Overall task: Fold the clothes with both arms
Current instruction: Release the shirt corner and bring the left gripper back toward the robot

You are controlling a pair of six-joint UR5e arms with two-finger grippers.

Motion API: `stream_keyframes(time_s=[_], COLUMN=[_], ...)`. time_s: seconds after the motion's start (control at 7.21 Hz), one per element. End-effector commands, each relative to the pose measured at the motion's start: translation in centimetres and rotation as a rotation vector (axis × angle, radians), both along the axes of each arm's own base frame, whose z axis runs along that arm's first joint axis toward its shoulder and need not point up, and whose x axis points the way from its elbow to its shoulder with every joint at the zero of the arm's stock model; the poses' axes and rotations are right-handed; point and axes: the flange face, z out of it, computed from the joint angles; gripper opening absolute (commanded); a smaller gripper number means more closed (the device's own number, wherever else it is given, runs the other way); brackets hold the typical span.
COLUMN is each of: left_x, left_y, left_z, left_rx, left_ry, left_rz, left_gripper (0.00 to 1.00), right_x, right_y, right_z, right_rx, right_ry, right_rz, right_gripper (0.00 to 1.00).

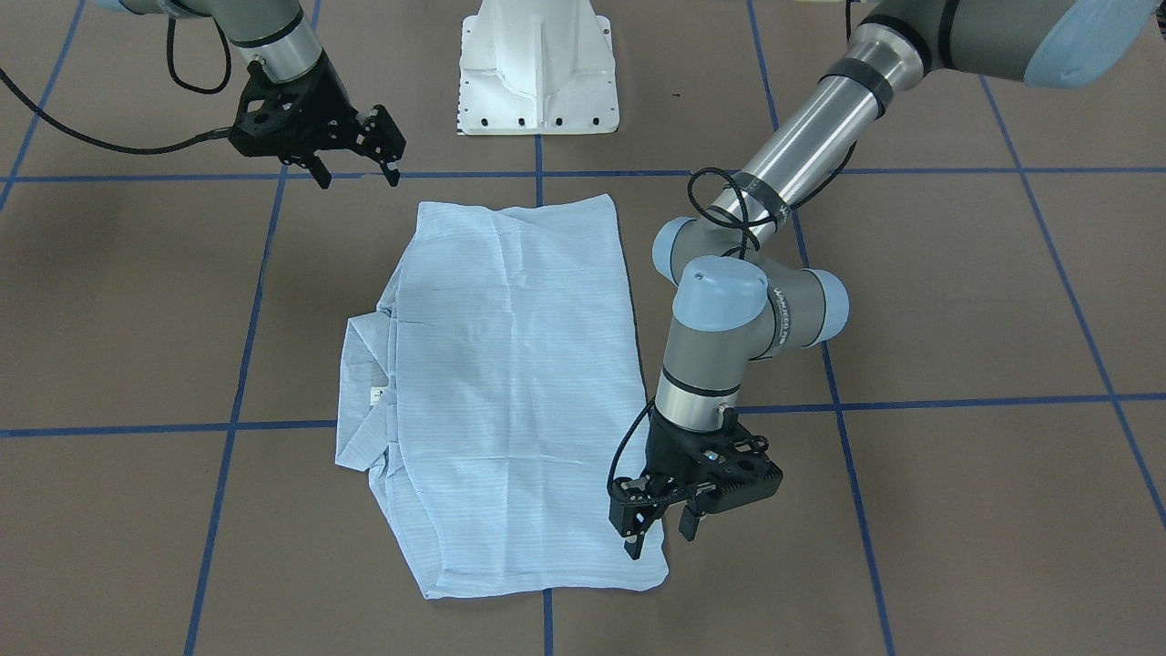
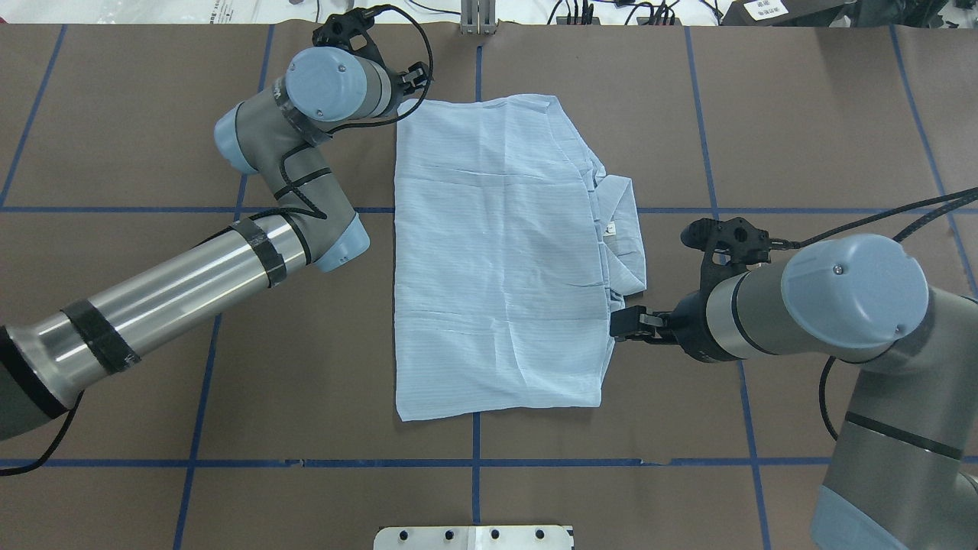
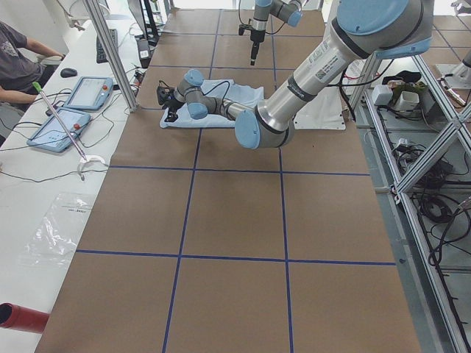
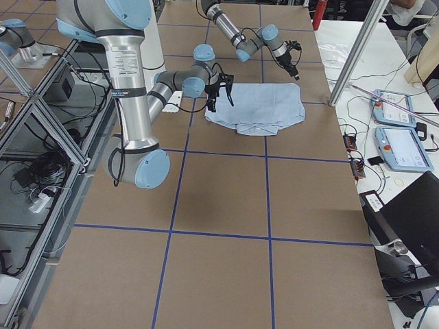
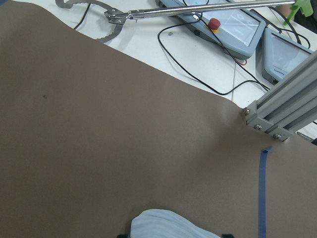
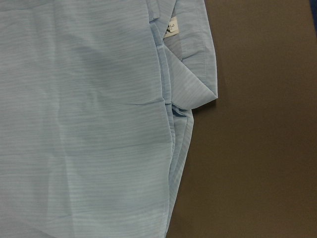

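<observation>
The light-blue shirt fills the left and middle of the view and lies flat with faint creases. Its collar points to the right, with a small white label near the top. The brown table shows on the right.

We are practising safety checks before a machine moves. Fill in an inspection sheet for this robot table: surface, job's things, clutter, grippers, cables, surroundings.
Surface: brown table, flat, marked with blue tape lines.
Job's things: light-blue shirt lies folded into a rectangle, with its collar poking out on one side.
Clutter: nothing seen.
Grippers: left gripper is open at the shirt's corner farthest from the robot. Right gripper is open and hovers apart from the shirt.
Cables: a black cable hangs in a loop from the right arm, and another runs along the left arm.
Surroundings: white base stands at the robot's side. Control tablets and a person are at a side bench.
</observation>
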Motion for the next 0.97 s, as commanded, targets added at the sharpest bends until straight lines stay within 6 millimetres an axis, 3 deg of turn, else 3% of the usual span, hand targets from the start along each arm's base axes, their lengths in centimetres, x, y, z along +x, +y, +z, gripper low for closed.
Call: stream_keyframes(time_s=[0.0,0.28,0.42,0.55,0.83], left_x=[-3.4,-6.0,-7.3,-6.7,-2.7], left_y=[5.4,10.5,15.2,20.6,27.4], left_z=[2.9,0.2,-0.1,-1.3,-3.5], left_rx=[-0.042,-0.078,-0.100,-0.174,-0.303], left_ry=[0.066,0.084,0.088,0.115,0.213], left_rz=[0.163,0.229,0.292,0.324,0.329], left_gripper=[1.00,1.00,1.00,1.00,0.99], right_x=[-0.4,-0.5,-0.4,-0.4,-0.3], right_y=[-0.2,-0.2,-0.2,-0.2,-0.3], right_z=[0.4,0.5,0.5,0.5,0.5], right_rx=[-0.003,-0.006,-0.005,-0.005,-0.005], right_ry=[0.010,0.012,0.011,0.011,0.012], right_rz=[0.001,0.002,0.002,0.002,0.003], right_gripper=[1.00,1.00,1.00,1.00,1.00])
